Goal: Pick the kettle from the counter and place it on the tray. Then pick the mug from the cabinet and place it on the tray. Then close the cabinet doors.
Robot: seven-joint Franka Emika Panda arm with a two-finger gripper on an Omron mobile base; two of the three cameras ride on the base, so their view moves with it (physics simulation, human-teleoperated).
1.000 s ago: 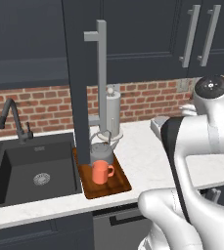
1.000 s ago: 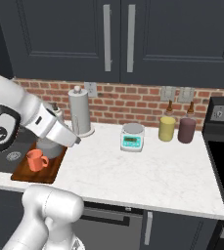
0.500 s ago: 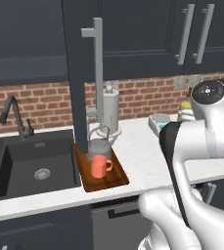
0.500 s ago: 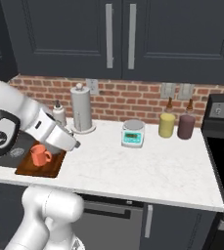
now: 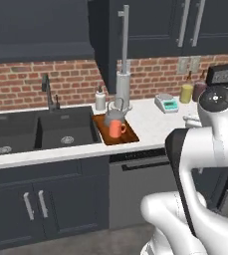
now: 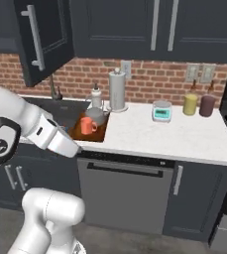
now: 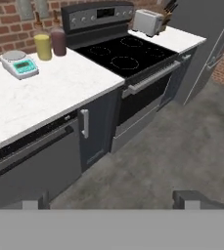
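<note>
On the desk (image 5: 150,119), right next to the sink (image 5: 41,134), the tray (image 5: 128,135) now has both things on it: the kettle (image 5: 114,115) sits at the back and the mug (image 5: 116,129) is in front, touching or almost touching it. So the first two parts of the job look done to me.

What changed over the last second is mostly the camera. The base backed away from the desk, so the whole scene looks smaller and you can now see the lower cupboards and the dishwasher (image 6: 122,191). The kettle and mug didn't move, it's just the view shifting.

The gripper (image 7: 111,197) is spread wide and carrying nothing. In the hand view it's pointed off toward the stove (image 7: 128,53) and the floor, nowhere near the tray.

What's left is the cabinet doors. One cabinet door (image 6: 43,37) is swung out above the sink, bar handle facing the room. My guess is the backing off is to get room to reach up and push it shut.
</note>
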